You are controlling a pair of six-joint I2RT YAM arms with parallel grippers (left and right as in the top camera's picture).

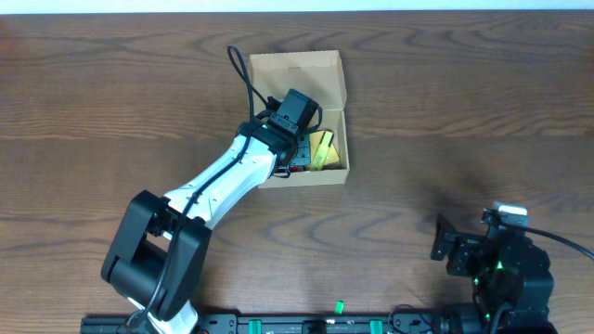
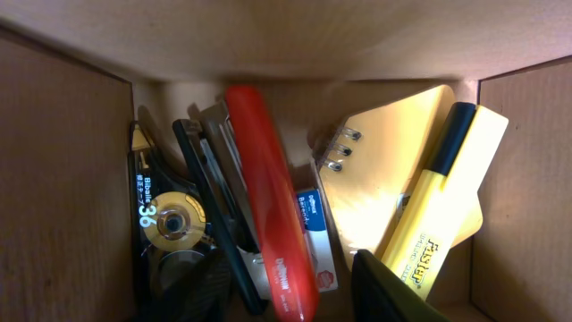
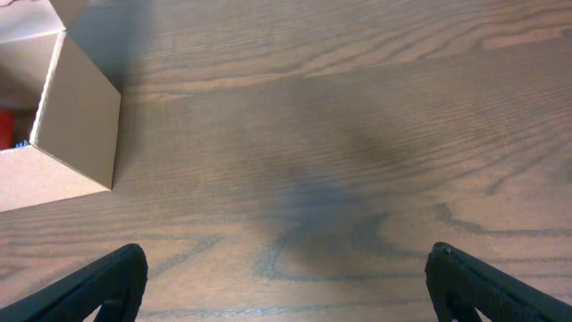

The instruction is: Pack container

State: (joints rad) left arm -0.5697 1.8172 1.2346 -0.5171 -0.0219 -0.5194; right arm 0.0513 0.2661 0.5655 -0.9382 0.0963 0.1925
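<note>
the container (image 1: 297, 76) is a small, plain tan-brown cardboard box, rectangular and unmarked. it sits upright at the far middle of the scene, slightly left of centre. its hinged flap lid stands open on the far side, and its inside is crowded.

Dark wood-grain table (image 1: 445, 111); tan cardboard box (image 1: 297, 76) sits directly on it.

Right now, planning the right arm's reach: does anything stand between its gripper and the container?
Only bare table lies between the right gripper and the container, but the left gripper hangs over its opening.
</note>
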